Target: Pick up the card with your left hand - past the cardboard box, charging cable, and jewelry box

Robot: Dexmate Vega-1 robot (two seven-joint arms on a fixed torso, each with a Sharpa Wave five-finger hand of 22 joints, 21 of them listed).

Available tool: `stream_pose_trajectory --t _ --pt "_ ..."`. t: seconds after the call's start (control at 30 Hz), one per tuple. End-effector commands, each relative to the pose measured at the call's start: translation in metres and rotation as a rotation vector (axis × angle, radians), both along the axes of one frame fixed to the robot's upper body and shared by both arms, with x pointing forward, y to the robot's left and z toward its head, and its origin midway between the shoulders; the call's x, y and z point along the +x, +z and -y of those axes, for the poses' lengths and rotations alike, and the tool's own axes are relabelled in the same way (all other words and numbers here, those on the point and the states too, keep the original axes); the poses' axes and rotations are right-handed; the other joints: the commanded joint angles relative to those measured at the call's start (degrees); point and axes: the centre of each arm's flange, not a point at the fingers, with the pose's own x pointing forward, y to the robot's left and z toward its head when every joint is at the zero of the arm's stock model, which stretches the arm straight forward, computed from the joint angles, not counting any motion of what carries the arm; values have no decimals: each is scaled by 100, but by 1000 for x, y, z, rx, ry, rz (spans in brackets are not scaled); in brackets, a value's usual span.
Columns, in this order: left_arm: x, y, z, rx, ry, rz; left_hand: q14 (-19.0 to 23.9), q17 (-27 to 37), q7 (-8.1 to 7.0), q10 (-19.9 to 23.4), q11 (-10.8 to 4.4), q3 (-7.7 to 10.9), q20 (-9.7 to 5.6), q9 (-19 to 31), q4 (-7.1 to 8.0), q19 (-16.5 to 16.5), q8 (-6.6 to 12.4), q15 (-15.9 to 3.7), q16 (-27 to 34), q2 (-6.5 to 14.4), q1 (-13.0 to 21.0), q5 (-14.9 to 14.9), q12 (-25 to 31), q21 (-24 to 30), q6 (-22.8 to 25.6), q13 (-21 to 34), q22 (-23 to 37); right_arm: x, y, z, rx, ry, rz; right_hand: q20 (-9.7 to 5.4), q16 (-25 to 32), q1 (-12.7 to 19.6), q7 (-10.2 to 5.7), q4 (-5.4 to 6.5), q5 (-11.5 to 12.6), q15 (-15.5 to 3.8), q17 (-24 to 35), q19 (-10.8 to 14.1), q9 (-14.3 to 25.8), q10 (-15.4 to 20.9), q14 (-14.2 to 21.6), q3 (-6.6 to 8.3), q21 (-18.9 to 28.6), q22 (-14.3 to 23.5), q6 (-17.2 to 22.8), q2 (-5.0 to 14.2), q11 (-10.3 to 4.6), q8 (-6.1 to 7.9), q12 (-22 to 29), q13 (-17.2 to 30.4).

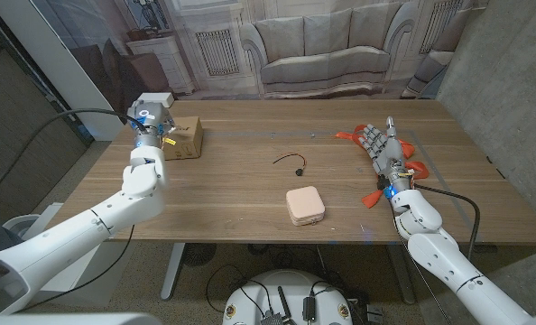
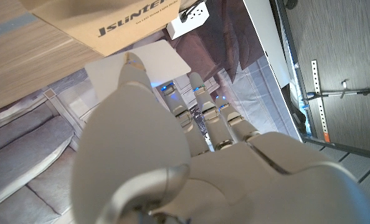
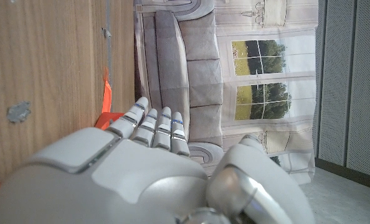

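The left hand [image 1: 148,117] pinches the white card [image 1: 153,101], lifted just beside the cardboard box [image 1: 185,137]. Mid-table lie the charging cable [image 1: 292,162] and the pink jewelry box [image 1: 304,205] — well apart. The right hand [image 1: 379,146] rests with fingers extended, holding nothing.

One box [image 1: 185,137], cable [image 1: 292,162] (one case [image 1: 304,205])

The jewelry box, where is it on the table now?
In the head view the jewelry box lies near the table's front edge, about mid-table, just in front of the charging cable.
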Motion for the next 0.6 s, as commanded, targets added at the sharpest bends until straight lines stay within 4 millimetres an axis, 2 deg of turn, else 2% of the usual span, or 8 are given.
stream_pose_trajectory --t 0.03,0.4,0.6 --pt "-7 19 -3 -55 -69 -17 -33 11 -2 58 18 -12 -464 -6 37 -34 -27 -801 -2 0 66 -2 6 -1 53 13 16 0 2 -2 -7 2 6 -9 -22 -2 22 19 -8 17 26 31 30 48 66 -14 -4 9 53 37 10 19 0 27" --pt "-5 40 1 -41 -61 -68 -32 11 -11 73 18 -12 -459 -16 52 -44 -53 -798 0 -7 80 -6 1 -3 65 13 14 1 5 -4 -16 9 8 -6 -25 2 25 12 -9 14 26 37 30 47 62 -17 -19 9 53 39 12 19 -2 27" --pt "-13 57 5 -35 -81 -57 -41 11 -14 76 18 -13 -449 -10 61 -49 -62 -801 -2 -10 87 -9 -4 -4 69 13 14 0 7 -4 -20 9 13 -7 -26 1 33 11 -9 25 26 39 30 43 60 -20 -25 10 53 38 12 19 -4 27"
